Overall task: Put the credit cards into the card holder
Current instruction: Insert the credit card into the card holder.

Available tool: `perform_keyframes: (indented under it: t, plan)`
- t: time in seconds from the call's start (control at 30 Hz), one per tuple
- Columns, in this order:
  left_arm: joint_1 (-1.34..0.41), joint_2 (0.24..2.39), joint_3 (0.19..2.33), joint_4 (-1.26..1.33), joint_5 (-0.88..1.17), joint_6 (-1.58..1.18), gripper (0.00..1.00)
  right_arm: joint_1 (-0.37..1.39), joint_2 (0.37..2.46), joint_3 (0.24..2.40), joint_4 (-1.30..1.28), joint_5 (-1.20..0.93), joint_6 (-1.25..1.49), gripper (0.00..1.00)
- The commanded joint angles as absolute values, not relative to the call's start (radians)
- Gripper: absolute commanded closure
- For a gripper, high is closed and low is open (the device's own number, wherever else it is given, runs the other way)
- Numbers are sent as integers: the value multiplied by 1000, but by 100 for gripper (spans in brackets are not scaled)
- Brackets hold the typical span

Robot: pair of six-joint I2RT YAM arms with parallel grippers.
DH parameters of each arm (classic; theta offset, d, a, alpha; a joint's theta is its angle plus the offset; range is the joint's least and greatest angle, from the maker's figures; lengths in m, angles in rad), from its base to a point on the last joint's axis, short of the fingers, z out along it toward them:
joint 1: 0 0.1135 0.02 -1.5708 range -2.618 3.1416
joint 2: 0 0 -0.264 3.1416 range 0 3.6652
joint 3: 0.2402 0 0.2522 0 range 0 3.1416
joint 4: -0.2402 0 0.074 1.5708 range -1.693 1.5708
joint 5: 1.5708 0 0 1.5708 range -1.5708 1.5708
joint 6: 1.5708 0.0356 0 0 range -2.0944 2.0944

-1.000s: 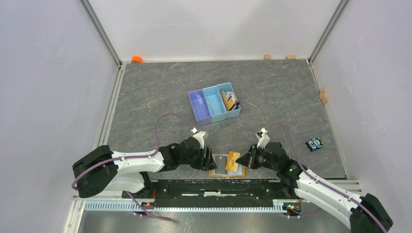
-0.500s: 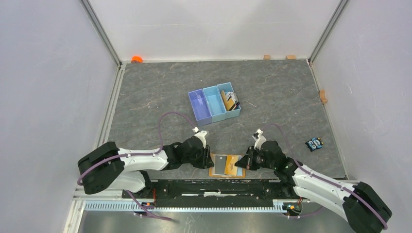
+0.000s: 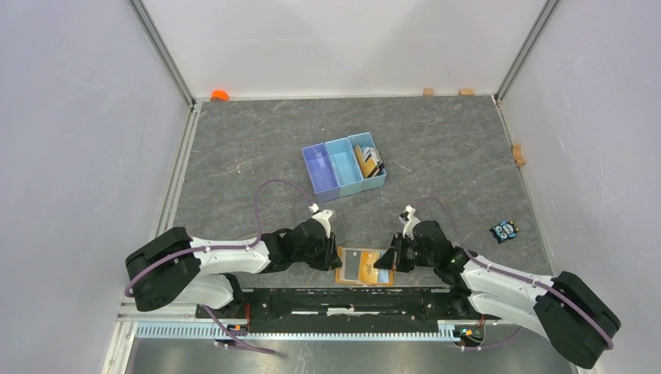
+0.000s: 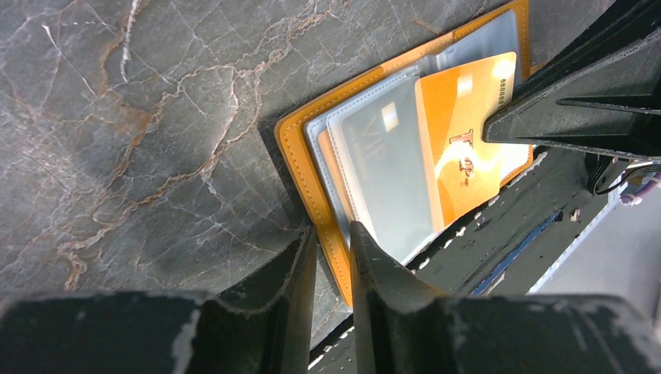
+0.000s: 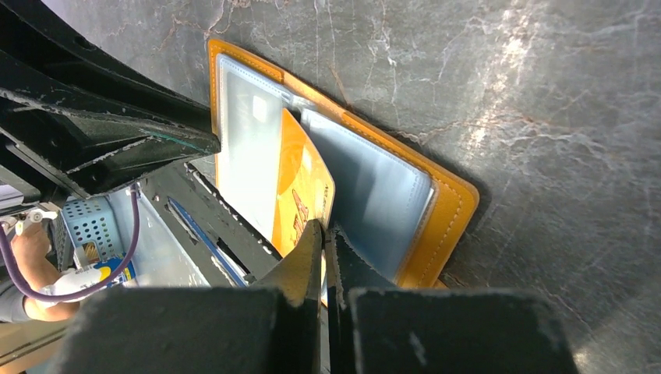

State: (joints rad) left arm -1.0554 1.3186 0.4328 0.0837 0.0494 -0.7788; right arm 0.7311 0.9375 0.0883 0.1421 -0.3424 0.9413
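We pin the open card holder (image 3: 357, 266), lying btwn the arms, w/ left gripper (image 4: 331, 240), jaws nipping its orange rim, so right gripper (image 5: 326, 231), pinching 1 gold credit card (image 5: 300, 195), can sleeve it.

Robotics test cell in a laboratory, seen from above the bench; plain white panels (image 3: 78, 117) close in three sides, joined by bare aluminium struts (image 3: 161, 51); the table (image 3: 234, 156), topped in grey stone-patterned sheet, carries two white-and-black robot arms bolted to a black rail (image 3: 327, 300) at its near edge; purple cables (image 3: 277, 181) loop along them; left gripper (image 3: 337, 257) and right gripper (image 3: 387, 263) hang low over the table; a blue three-compartment tray (image 3: 321, 167) sits mid-table; a slotted metal strip (image 3: 296, 331) runs below.
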Motion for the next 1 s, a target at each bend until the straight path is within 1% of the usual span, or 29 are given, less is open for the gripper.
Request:
perform_keyframes:
  t: [0.0,0.13,0.47,0.57,0.67,0.87,0.97]
  plan:
    - [-1058,1346,405,42,19,-718,71,735,997,92,91,-339,926,100]
    - [-1057,1350,405,49,31,-714,74,734,1046,98,124,-341,936,100]
    - [-1059,1351,400,81,49,-712,76,735,1155,123,154,-376,936,100]
    - [-1057,1353,400,92,56,-713,79,734,1187,138,168,-384,935,96]
    - [-1058,1356,400,105,64,-719,81,734,1209,153,188,-385,936,89]
    - [-1057,1373,398,141,79,-735,90,742,1251,164,225,-387,946,83]
    - [-1059,1379,396,158,85,-747,95,752,1255,172,232,-374,947,79]
